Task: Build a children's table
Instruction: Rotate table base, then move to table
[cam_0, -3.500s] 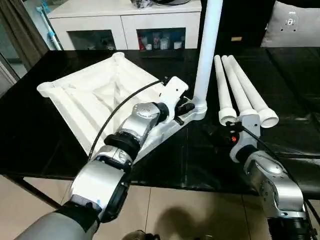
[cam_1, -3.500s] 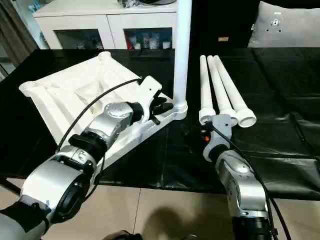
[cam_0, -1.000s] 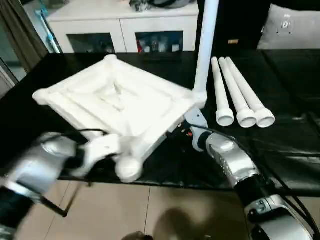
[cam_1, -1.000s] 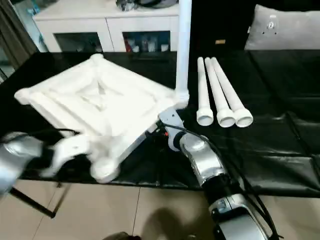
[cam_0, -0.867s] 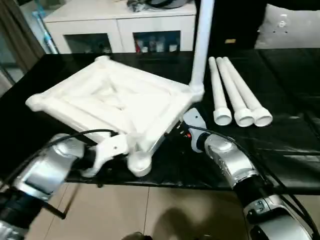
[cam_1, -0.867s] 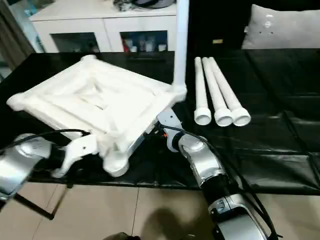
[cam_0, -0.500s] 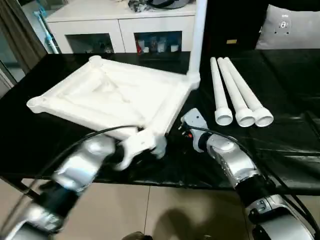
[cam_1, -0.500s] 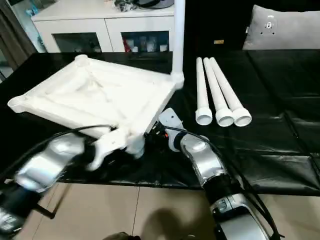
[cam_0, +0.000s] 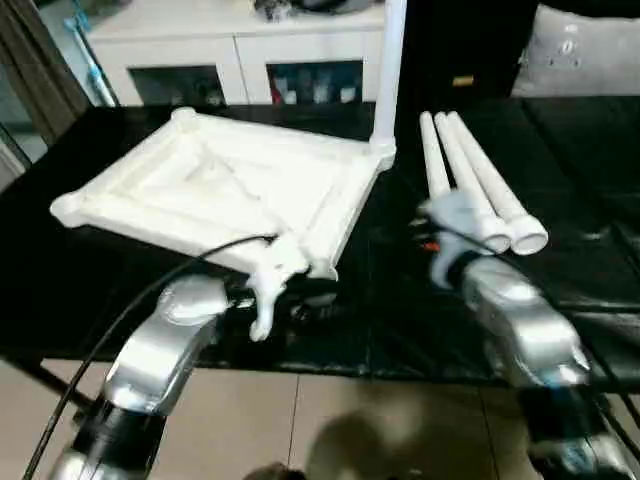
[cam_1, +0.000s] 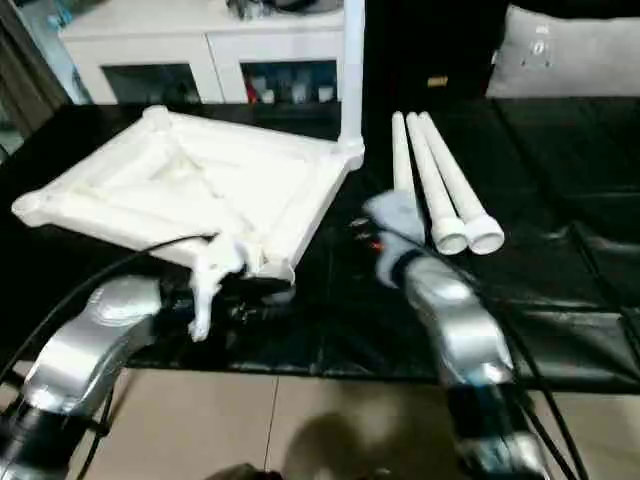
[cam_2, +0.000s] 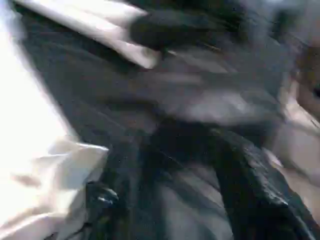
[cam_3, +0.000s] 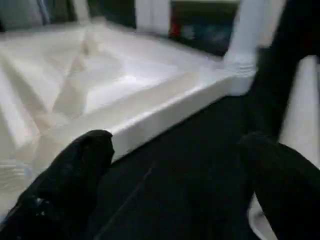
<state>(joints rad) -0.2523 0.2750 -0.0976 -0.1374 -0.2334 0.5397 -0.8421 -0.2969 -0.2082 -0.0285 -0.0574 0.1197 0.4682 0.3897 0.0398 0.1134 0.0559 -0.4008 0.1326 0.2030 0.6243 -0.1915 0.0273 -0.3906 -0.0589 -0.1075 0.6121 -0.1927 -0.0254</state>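
Observation:
The children's table top (cam_0: 220, 190) lies underside up on the black work table, ribs showing. One white leg (cam_0: 388, 70) stands upright in its far right corner socket. Three loose legs (cam_0: 470, 175) lie side by side to the right. My left gripper (cam_0: 305, 300) sits at the top's near corner (cam_0: 318, 266). In the left wrist view its fingers (cam_2: 117, 195) stand apart over the dark cover, with white plastic beside one. My right gripper (cam_3: 175, 185) is open and empty between the top's right edge (cam_3: 170, 107) and the loose legs' near ends (cam_0: 490, 235).
A white cabinet (cam_0: 230, 50) with glass doors stands behind the black work table (cam_0: 90, 290). A grey cushion (cam_0: 590, 50) lies at the back right. The table's front edge (cam_0: 400, 350) runs just under both forearms, with tiled floor below.
The table top has turned, its near corner swinging right and away with my left gripper beside it. My right arm has pulled away from the top's edge toward the loose legs.

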